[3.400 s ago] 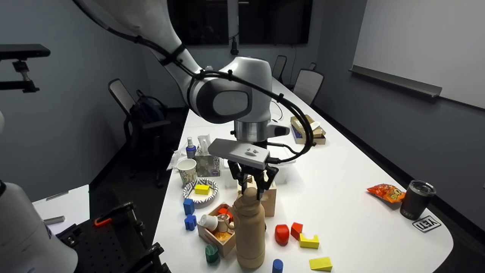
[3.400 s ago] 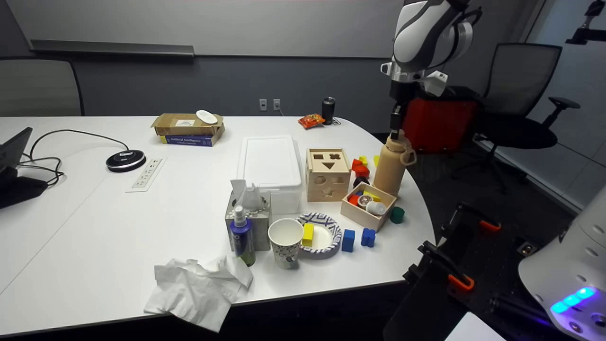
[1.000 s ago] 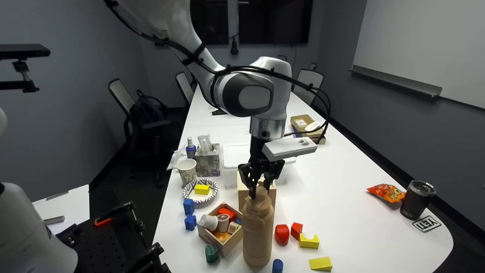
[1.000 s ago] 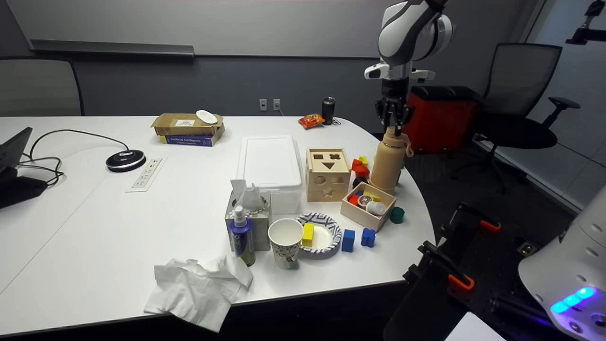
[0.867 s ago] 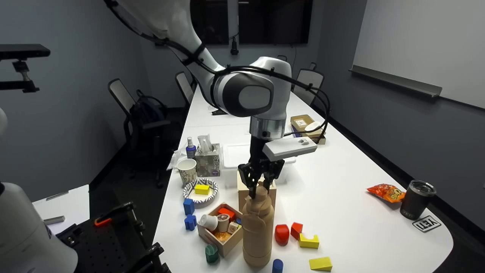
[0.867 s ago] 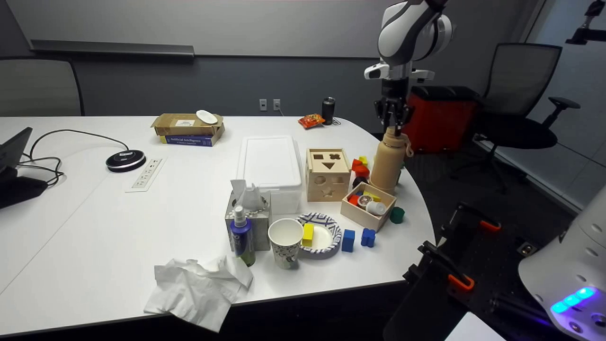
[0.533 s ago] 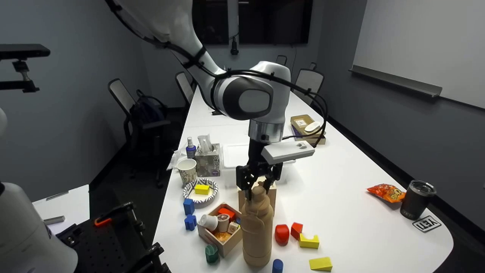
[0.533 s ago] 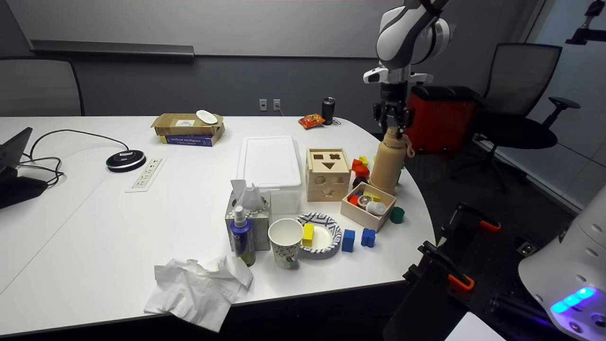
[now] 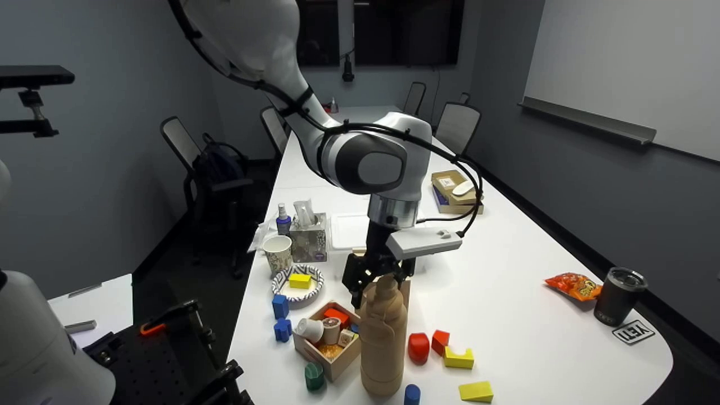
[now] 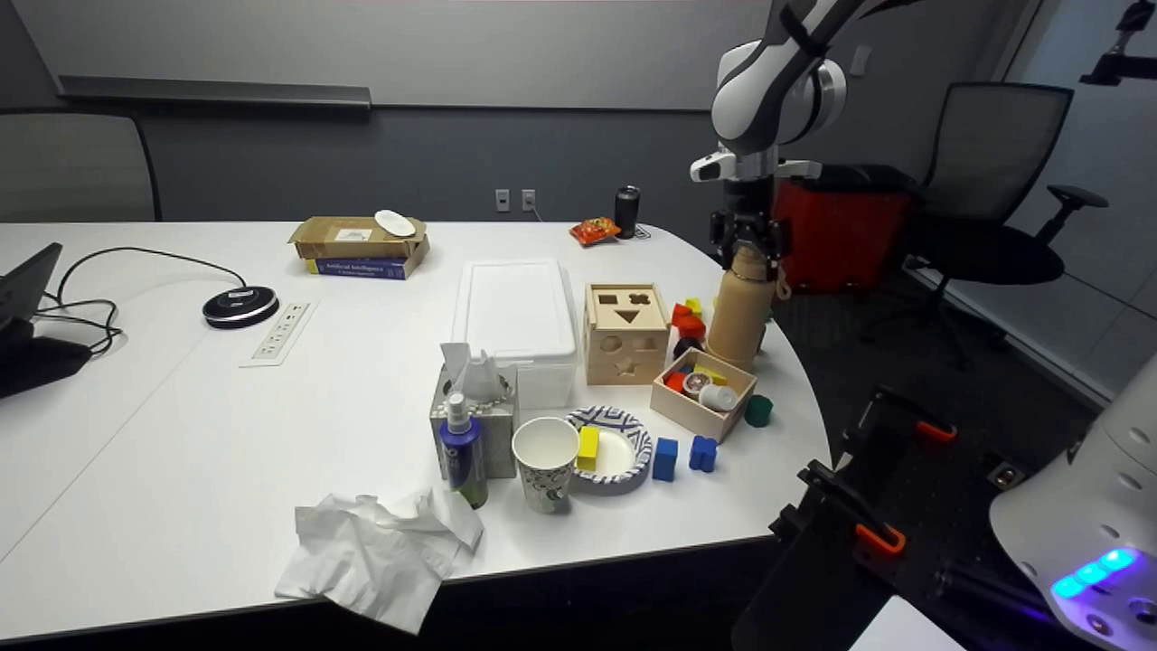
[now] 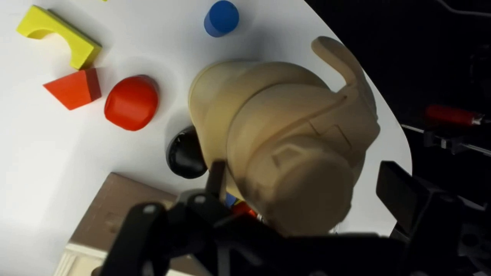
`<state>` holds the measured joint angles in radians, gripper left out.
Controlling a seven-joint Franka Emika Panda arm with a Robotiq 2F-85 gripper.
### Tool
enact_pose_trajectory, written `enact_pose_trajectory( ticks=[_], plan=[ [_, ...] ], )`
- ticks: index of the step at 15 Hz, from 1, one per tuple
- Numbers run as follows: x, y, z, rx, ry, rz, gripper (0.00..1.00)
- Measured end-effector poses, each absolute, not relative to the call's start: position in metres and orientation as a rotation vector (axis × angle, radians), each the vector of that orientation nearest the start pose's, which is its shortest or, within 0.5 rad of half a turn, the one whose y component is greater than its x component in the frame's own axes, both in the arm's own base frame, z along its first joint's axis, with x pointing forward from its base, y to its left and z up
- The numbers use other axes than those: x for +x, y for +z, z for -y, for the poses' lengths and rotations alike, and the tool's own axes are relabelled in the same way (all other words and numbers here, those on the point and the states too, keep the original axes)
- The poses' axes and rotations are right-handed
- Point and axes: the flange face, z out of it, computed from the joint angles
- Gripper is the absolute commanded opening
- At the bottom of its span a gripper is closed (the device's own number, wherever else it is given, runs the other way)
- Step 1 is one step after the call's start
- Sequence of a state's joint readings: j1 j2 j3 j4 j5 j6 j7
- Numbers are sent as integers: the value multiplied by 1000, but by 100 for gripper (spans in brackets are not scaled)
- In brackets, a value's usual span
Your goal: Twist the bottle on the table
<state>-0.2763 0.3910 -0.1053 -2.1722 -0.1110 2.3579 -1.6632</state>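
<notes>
Bottle, just one, stands upright on the table, its top between the spread jaws of my gripper; left of it in an exterior view, two blue blocks, one wooden box; right, two red blocks, two yellow blocks, then table to the rounded edge

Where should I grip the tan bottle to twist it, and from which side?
I'd take the narrow top, coming straight down from above: the bottle stands upright, that part is roughly round, and the open gripper straddles it. Close clear of the carry loop, which juts out to one side.
</notes>
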Motion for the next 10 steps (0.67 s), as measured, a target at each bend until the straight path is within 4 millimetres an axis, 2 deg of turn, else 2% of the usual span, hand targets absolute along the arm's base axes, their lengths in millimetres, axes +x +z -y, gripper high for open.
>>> enact_pose_trajectory(
  ticks=[6, 10],
  plan=[
    [507, 204, 207, -2336, 310, 1890, 100],
    [514, 216, 208, -2461, 304, 1767, 100]
  ],
)
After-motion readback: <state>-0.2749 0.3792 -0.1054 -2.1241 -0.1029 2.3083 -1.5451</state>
